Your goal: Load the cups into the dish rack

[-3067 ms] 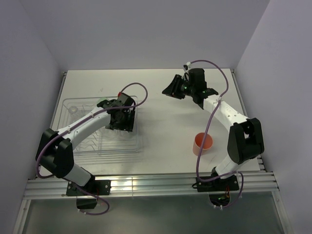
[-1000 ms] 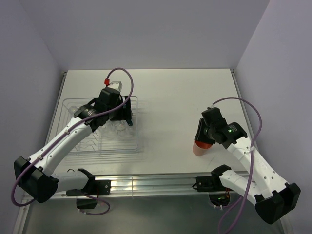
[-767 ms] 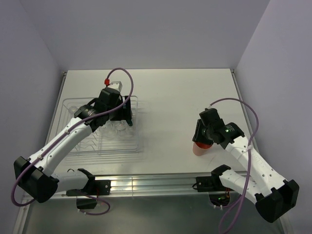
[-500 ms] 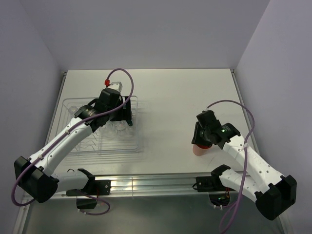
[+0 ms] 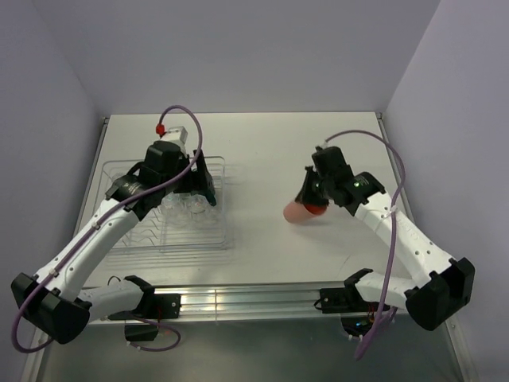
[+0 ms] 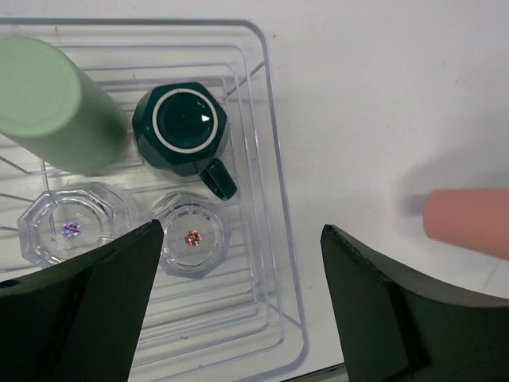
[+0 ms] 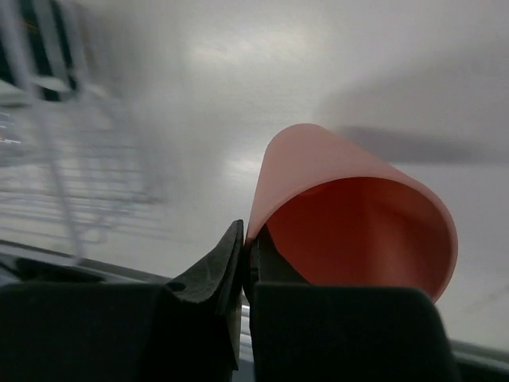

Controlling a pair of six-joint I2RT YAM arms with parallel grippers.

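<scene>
The right gripper (image 5: 313,204) had its jaws pressed together on the thin wall of the salmon-pink tumbler (image 5: 299,211), one finger (image 7: 219,267) outside the rim and the other just inside it. The tumbler (image 7: 350,215) was a smooth, matte, slightly tapered cylinder, darker orange-red within. It was held on its side over the white matte table (image 5: 270,143), its open mouth facing the wrist and its closed end pointing toward the dish rack (image 5: 226,232), from which it hung well apart, to the right. From the left wrist its closed end (image 6: 469,221) showed at the right edge, casting a soft shadow on the table. The left gripper (image 5: 194,188) hovered over the right part of the rack with its jaws spread wide and nothing between them; its broad black fingers (image 6: 87,310) framed that view. The rack (image 6: 274,159) was glossy clear plastic with rounded corners, a raised rim and thin parallel ribs. Inside it stood a dark teal mug (image 6: 181,127) with an eight-sided body, a pale ring on its upward face and a small handle. Beside that leaned a pale green tumbler (image 6: 48,99), matte and round. Nearer the wrist sat two clear glasses (image 6: 67,231), faceted and octagonal, side by side.
</scene>
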